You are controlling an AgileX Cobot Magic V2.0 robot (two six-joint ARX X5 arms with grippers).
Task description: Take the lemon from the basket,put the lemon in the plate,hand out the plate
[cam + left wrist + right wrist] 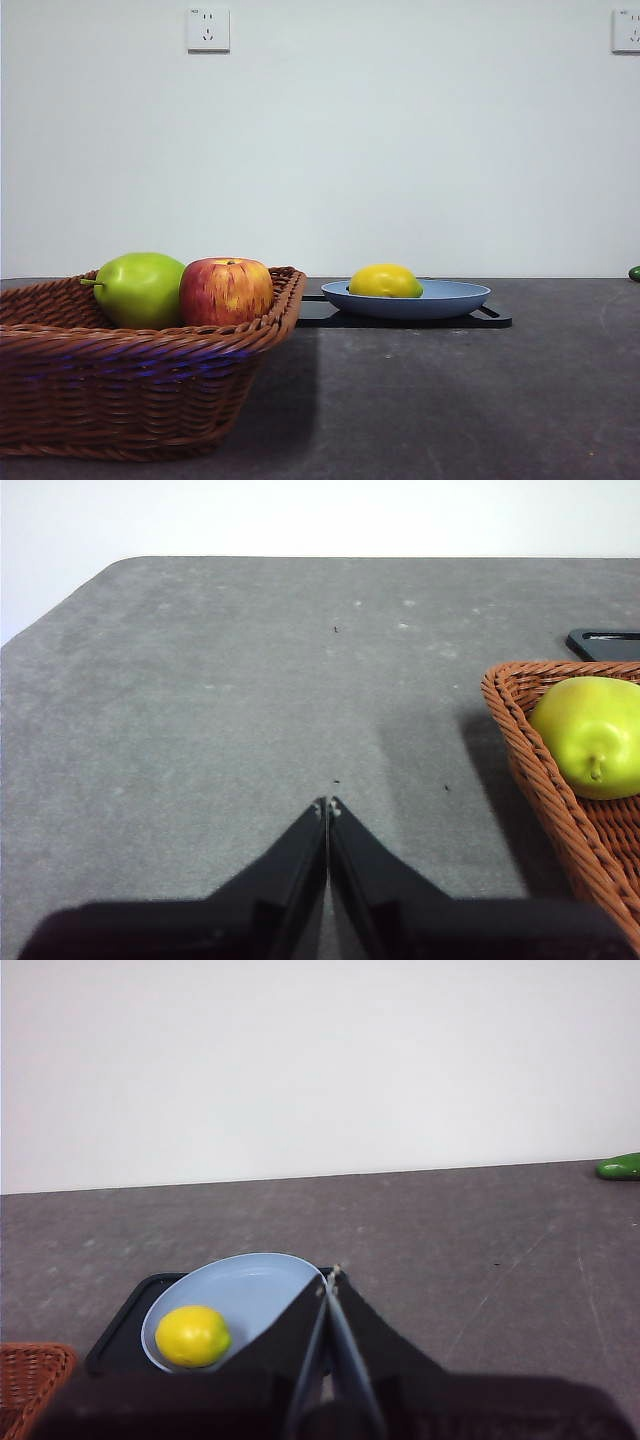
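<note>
The lemon (385, 281) lies in the light blue plate (450, 300), toward its basket side; the plate rests on a black tray. It also shows in the right wrist view, the lemon (192, 1335) in the plate (250, 1285). The brown wicker basket (120, 390) stands near at the left. My right gripper (330, 1278) is shut and empty, hanging above the table short of the plate. My left gripper (327, 806) is shut and empty over bare table beside the basket (520, 750). Neither gripper shows in the front view.
A green pear-like fruit (140, 288) and a red-and-yellow apple (226, 290) lie in the basket. The black tray (495, 320) sits under the plate. A small green object (634, 273) lies at the far right table edge, also in the right wrist view (620, 1167).
</note>
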